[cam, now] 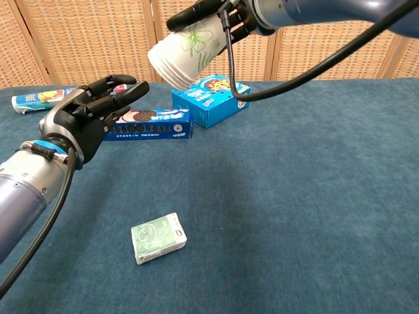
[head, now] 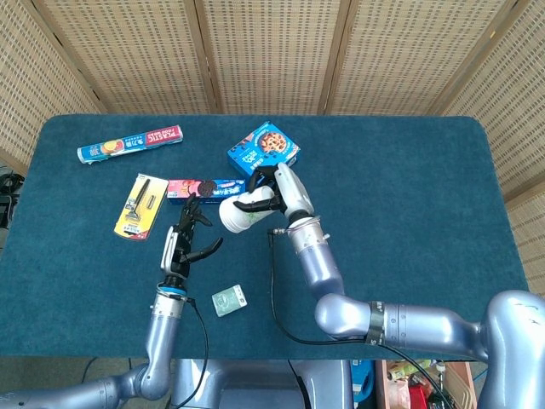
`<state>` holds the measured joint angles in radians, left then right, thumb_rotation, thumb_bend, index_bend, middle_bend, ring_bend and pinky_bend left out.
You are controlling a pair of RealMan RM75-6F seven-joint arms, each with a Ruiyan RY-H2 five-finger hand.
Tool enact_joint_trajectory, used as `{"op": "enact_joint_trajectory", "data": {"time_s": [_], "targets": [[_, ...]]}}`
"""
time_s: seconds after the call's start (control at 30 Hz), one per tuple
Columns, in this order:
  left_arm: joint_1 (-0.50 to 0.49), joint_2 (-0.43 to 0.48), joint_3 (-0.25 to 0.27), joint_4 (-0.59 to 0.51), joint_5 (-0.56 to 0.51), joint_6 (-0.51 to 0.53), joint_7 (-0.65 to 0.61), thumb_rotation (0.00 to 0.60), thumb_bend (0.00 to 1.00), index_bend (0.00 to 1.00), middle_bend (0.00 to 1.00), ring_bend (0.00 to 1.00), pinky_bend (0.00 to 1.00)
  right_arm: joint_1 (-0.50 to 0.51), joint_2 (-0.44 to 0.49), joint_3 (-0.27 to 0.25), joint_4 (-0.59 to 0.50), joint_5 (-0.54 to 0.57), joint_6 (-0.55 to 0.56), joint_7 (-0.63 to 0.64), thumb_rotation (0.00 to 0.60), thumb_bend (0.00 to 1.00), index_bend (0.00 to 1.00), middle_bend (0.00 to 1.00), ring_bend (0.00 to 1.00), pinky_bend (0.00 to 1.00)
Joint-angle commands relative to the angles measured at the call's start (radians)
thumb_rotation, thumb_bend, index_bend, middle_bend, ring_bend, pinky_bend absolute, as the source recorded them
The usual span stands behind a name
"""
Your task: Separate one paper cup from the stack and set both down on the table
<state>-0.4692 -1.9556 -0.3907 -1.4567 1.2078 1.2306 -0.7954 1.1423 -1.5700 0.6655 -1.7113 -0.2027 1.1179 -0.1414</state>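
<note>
My right hand [head: 274,189] [cam: 226,14] grips a stack of white paper cups [head: 239,212] [cam: 182,50] with a green leaf print, held in the air tilted with the open rims pointing down-left. My left hand [head: 186,235] [cam: 86,116] is raised with its fingers spread and nothing in them, a short way left of and below the cups' rims, not touching them.
On the blue table [head: 409,204] lie a blue cookie box [head: 264,146] [cam: 211,99], a long blue biscuit pack [head: 204,188] [cam: 147,124], a yellow carded tool [head: 140,207], a plastic-wrap box [head: 129,144] [cam: 36,98] and a small green packet [head: 229,300] [cam: 158,237].
</note>
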Motion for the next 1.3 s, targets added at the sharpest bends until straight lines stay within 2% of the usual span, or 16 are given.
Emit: {"op": "enact_joint_trajectory", "data": {"time_s": [0.03,0.23,1.1,1.3], "targets": [[-0.003,-0.015,-0.010,0.004,-0.011,0.000,0.006,0.600,0.18,0.55,0.00,0.00,0.00,-0.003,-0.004,-0.003,0.000,-0.002,0.003,0.000,0.600,0.27,0.77,0.68,0.55,0.80],[-0.015,-0.036,-0.028,0.009,-0.019,-0.008,0.020,0.600,0.18,0.55,0.00,0.00,0.00,-0.004,-0.011,-0.009,0.003,-0.005,0.002,-0.008,0.600,0.27,0.77,0.68,0.55,0.80],[-0.045,-0.089,-0.046,0.021,-0.009,-0.029,0.035,0.600,0.19,0.57,0.00,0.00,0.00,-0.018,-0.011,-0.009,-0.018,-0.008,0.008,-0.029,0.600,0.28,0.77,0.68,0.55,0.80],[-0.048,-0.095,-0.049,0.022,-0.008,-0.030,0.039,0.600,0.23,0.58,0.00,0.00,0.00,-0.023,-0.007,-0.008,-0.025,-0.008,0.009,-0.032,0.600,0.28,0.77,0.68,0.55,0.80]]}}
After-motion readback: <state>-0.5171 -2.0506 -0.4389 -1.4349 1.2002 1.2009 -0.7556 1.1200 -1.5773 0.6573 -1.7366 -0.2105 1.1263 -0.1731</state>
